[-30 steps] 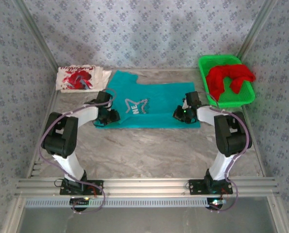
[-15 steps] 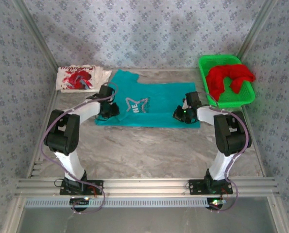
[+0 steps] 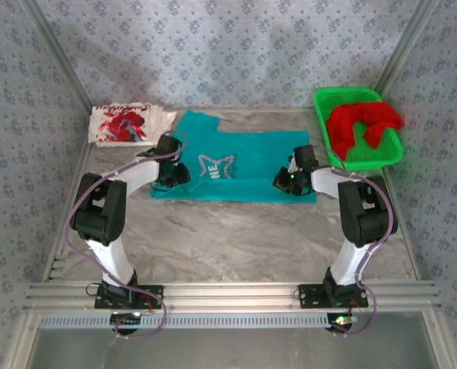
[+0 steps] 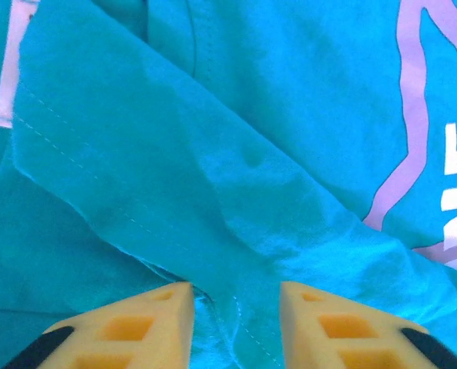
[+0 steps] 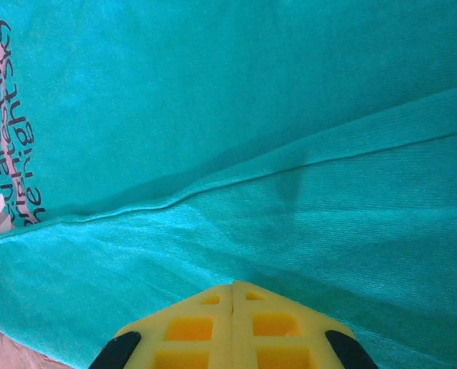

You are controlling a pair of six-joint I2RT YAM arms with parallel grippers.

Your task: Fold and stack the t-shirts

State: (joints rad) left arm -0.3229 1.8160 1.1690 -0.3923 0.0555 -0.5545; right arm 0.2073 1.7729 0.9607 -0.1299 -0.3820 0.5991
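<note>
Two grippers sit low on the teal t-shirt (image 3: 251, 173). The left gripper (image 4: 236, 296) has its fingers parted over the cloth. The right gripper (image 5: 233, 292) has its fingers pressed together.

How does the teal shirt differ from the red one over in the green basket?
The teal shirt lies spread flat on the table; the red shirt sits crumpled in the green basket. The teal shirt carries pale chest lettering; the red shirt looks plain. Both are soft cloth, neither yet stacked.
</note>
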